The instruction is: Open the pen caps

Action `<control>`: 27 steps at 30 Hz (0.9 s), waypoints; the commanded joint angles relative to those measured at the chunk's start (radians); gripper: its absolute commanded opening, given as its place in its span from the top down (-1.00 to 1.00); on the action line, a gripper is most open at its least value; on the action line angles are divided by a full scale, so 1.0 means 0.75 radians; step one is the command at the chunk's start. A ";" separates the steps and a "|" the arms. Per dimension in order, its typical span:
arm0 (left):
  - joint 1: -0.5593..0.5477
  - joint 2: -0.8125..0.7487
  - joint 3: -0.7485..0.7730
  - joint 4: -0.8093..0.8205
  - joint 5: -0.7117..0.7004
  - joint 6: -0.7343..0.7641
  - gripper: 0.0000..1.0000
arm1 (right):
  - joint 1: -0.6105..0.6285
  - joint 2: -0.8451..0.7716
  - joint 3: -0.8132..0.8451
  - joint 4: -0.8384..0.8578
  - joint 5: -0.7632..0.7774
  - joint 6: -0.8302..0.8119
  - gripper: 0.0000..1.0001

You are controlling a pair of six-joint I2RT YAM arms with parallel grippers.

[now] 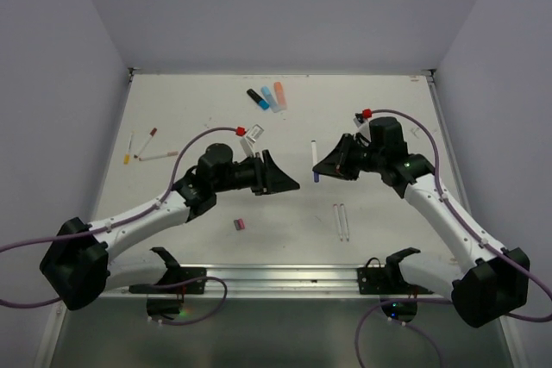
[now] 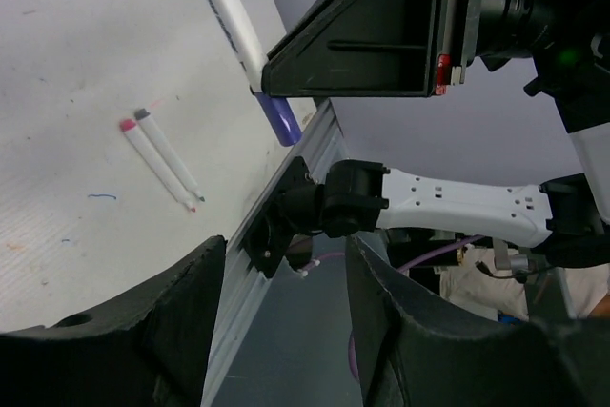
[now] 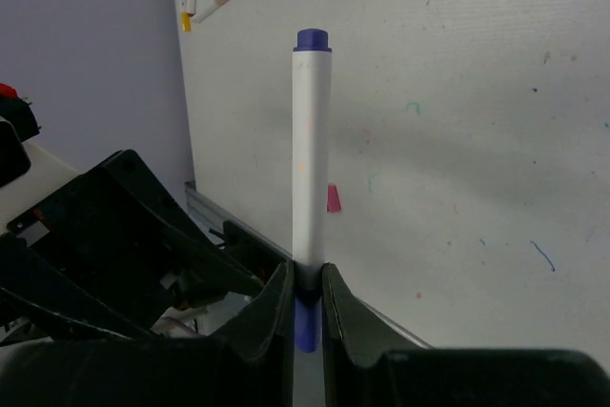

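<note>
Top external view gives the order: the white table (image 1: pixel 190 101) first, then the two arms reaching toward each other over its middle. The right gripper (image 1: pixel 321 165) is clamped tight on a white pen (image 1: pixel 314 149), held off the surface. The left gripper (image 1: pixel 280 180) faces it, its fingers (image 2: pixel 143 331) parted roughly halfway with nothing between them. We see the pen's long axis running far-to-near across the right fingers, with its purple cap (image 2: pixel 278 117) poking out on their near side. From the left wrist view, the cap sits ahead of the open gap and apart from it — so we judge the left arm, free and nearest, is the one to close on it and pull along that axis.
</note>
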 commanded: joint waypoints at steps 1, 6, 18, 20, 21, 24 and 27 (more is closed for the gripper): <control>-0.066 0.070 0.031 0.180 -0.036 -0.066 -0.11 | 0.026 -0.013 -0.045 0.128 -0.078 0.134 1.00; -0.095 0.158 0.143 0.131 -0.036 -0.017 -0.10 | 0.057 -0.003 -0.078 0.226 -0.082 0.245 1.00; -0.110 0.301 0.205 0.143 -0.032 -0.046 -0.04 | 0.106 -0.044 -0.113 0.253 -0.049 0.300 1.00; -0.112 0.311 0.205 0.145 -0.041 -0.052 -0.02 | 0.106 -0.050 -0.113 0.249 -0.049 0.300 1.00; -0.112 0.313 0.207 0.145 -0.041 -0.052 -0.01 | 0.108 -0.052 -0.113 0.245 -0.047 0.300 1.00; -0.114 0.317 0.207 0.163 -0.053 -0.070 0.05 | 0.112 -0.058 -0.117 0.243 -0.053 0.298 1.00; -0.116 0.325 0.211 0.173 -0.061 -0.081 0.14 | 0.114 -0.065 -0.129 0.243 -0.058 0.302 1.00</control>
